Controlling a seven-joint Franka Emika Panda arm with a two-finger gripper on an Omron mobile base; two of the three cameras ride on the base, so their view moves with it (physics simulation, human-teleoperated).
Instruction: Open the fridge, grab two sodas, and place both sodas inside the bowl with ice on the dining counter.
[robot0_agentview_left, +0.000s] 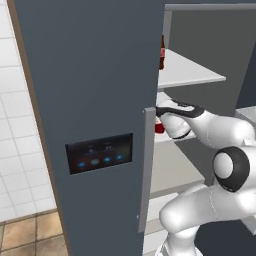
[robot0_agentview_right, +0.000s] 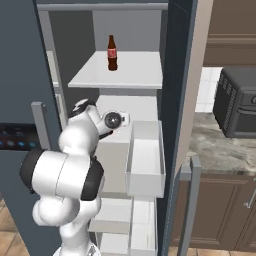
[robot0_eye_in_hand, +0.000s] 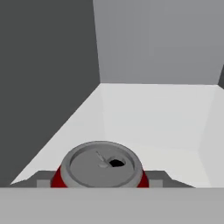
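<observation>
Slate-blue, the fridge (robot0_agentview_left: 95, 100) stands before you with its right door swung wide and its left door shut; that shut door carries a small black panel (robot0_agentview_left: 100, 152) with blue lights and a long grey handle (robot0_agentview_left: 146, 170) along its edge. Inside you see white shelves (robot0_agentview_right: 122, 70); on the upper one a dark brown bottle (robot0_agentview_right: 112, 53) with a red label stands upright, near the shelf's middle. Your arm reaches past the handle into the fridge at the level of the shelf below it; in the left base view a bit of red, the soda can (robot0_agentview_left: 159, 128), shows just under the hand. In the hand view the soda can (robot0_eye_in_hand: 101, 166) stands upright on the white shelf, its pale grey top with the pull tab facing the camera, red wall showing at both sides; the gripper (robot0_eye_in_hand: 101, 180) sits around it, with one grey finger (robot0_eye_in_hand: 45, 180) hard against its left flank and the other against its right, so the fingers look clamped on the can. To the right of the fridge you see a marbled worktop (robot0_agentview_right: 220, 150) over brown cabinets, with a black microwave (robot0_agentview_right: 237, 102) on it.
</observation>
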